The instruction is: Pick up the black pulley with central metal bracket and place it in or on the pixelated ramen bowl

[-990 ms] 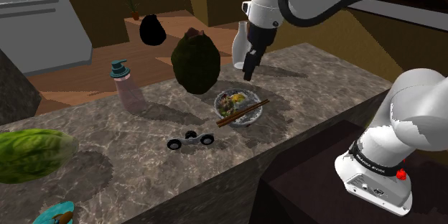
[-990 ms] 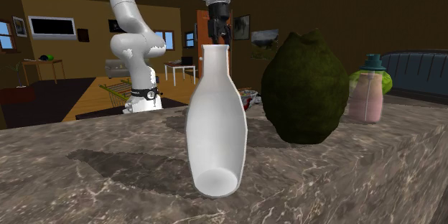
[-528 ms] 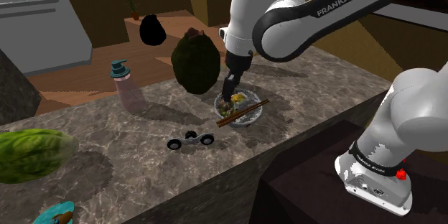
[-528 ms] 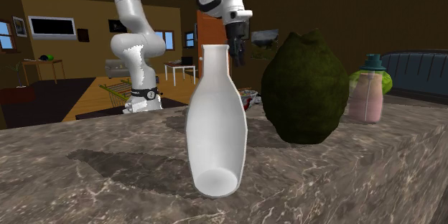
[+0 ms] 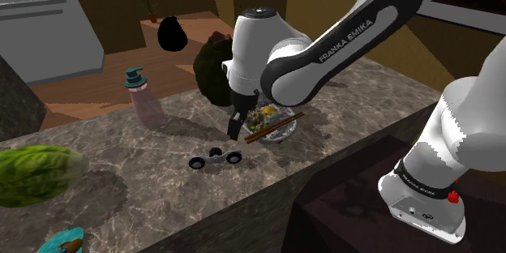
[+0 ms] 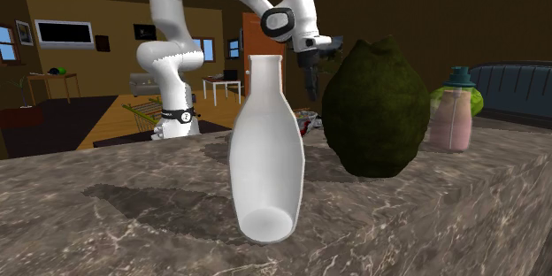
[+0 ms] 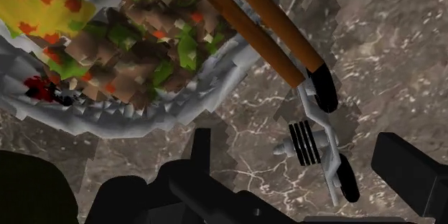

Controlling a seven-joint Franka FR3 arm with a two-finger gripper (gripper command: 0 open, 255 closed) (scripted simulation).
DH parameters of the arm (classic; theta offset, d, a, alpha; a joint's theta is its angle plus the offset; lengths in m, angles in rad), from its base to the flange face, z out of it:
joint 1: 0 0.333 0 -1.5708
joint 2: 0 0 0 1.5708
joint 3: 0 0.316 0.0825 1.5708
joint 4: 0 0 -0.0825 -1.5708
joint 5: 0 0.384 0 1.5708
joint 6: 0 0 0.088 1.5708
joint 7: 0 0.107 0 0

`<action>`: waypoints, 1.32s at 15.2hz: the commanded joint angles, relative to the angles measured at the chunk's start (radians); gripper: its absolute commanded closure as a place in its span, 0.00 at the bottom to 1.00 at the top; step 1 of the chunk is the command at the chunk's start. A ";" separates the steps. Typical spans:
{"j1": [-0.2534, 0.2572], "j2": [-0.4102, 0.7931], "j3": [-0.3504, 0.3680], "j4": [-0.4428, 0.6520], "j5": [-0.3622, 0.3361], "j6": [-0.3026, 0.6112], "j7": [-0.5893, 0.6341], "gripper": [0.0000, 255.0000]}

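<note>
I hold my hand (image 5: 235, 128), fingers spread, over the black pulley (image 5: 216, 159) lying on the marble desk (image 5: 122, 203) beside the pixelated ramen bowl (image 5: 280, 136).

Brand name on the arm

We read "FRANKA EMIKA" in dark capitals on the white forearm link (image 5: 350, 34) of the arm, right of centre in the upper half of the shoulder view, the letters climbing toward the upper right. On the dark band (image 5: 420, 184) at the arm's foot, in the lower right of the same view, we see a row of small pale letters, too small for us to read. In the second exterior view, left of centre, a small round mark (image 6: 183, 117) sits on that band; we cannot make it out.
</note>
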 commanded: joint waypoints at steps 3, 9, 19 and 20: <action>0.028 0.160 0.020 0.084 -0.104 0.079 0.081 0.00; 0.068 0.279 -0.001 0.138 -0.194 0.140 0.145 0.00; 0.089 0.341 -0.028 0.154 -0.242 0.183 0.180 0.00; 0.089 0.341 -0.028 0.154 -0.242 0.183 0.180 0.00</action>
